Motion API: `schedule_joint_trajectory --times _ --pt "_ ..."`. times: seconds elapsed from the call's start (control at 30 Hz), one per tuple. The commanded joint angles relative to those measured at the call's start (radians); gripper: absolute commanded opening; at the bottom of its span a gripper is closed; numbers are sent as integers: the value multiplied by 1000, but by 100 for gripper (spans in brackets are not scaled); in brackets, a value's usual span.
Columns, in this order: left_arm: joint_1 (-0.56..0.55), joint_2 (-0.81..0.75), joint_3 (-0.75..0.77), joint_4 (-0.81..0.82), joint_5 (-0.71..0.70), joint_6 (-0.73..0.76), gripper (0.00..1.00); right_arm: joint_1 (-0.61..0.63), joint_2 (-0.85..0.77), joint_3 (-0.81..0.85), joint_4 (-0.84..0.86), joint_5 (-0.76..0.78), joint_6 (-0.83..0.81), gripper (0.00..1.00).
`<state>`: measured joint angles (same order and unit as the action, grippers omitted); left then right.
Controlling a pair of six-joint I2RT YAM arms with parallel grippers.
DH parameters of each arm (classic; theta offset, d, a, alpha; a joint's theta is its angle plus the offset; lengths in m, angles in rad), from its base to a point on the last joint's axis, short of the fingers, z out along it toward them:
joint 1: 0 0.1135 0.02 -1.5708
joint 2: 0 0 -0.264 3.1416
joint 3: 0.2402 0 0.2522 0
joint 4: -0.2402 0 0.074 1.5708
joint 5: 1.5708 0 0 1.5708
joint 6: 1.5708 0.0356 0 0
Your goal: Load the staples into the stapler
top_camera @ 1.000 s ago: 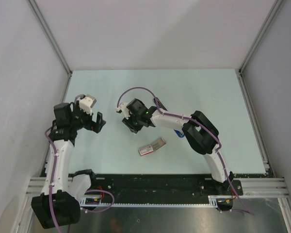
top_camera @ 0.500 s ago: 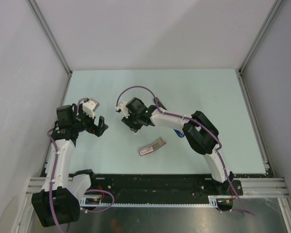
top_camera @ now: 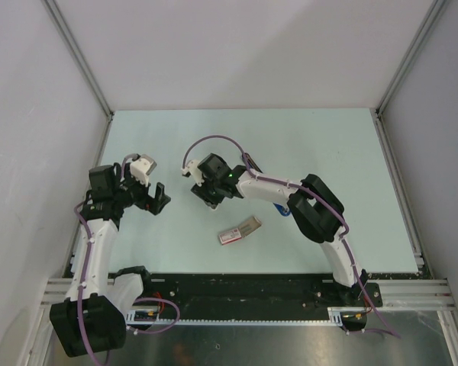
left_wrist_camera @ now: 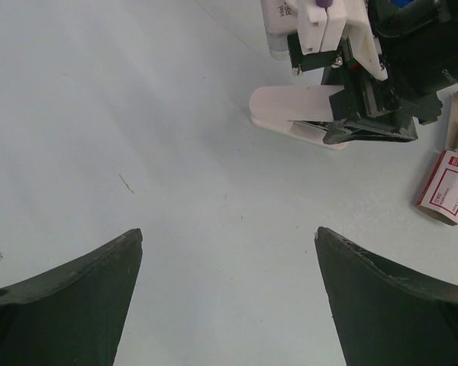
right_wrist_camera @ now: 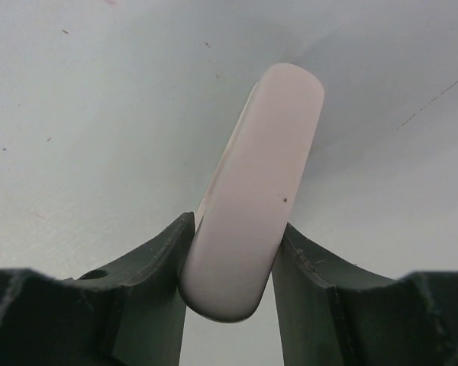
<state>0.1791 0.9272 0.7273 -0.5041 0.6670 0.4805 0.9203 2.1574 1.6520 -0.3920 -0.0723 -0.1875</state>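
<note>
The pink-and-white staple box (top_camera: 239, 229) lies on the table with its grey tray slid partly out; it also shows in the left wrist view (left_wrist_camera: 445, 185). My right gripper (top_camera: 208, 194) (right_wrist_camera: 233, 229) is shut on a pale white, rounded, stapler-shaped thing (right_wrist_camera: 252, 191) with a pale base under it (left_wrist_camera: 305, 110), held low over the table up-left of the box. A bit of bright blue (top_camera: 278, 207) shows under my right forearm; I cannot tell whether it is the blue stapler. My left gripper (top_camera: 157, 198) (left_wrist_camera: 229, 232) is open and empty, left of the right gripper.
The pale green table (top_camera: 328, 145) is walled by grey panels at the back and both sides. A black rail (top_camera: 237, 286) runs along the near edge by the arm bases. The right arm's elbow (top_camera: 317, 206) stands right of the box.
My left gripper has dropped a little toward the near side and turned slightly, then held still. The right gripper and the box have stayed in place.
</note>
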Motion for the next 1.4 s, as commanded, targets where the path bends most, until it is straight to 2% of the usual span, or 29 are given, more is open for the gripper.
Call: schedule_joint_trajectory --times 0.0,0.27,0.47,0.67,0.8,0.87,1.13,1.37 --pt "5 -12 -10 4 53 28 100 5 -57 49 -1 2 -11 48" --pt "5 -5 -13 5 59 31 99 0 -73 54 -8 -11 -9 54" --pt "4 -8 -15 5 53 31 99 -3 -77 63 -22 -36 11 63" --pt "4 -7 -12 4 43 24 100 -23 -119 67 -41 -98 69 78" --pt "4 12 -5 4 39 21 99 -61 -169 59 -49 -138 159 94" --pt "5 22 -2 5 33 21 99 -80 -205 41 -35 -136 224 98" --pt "5 42 12 4 0 20 100 -134 -338 -43 -5 -87 408 99" --pt "4 82 53 5 -41 15 99 -155 -435 -102 0 -30 450 99"
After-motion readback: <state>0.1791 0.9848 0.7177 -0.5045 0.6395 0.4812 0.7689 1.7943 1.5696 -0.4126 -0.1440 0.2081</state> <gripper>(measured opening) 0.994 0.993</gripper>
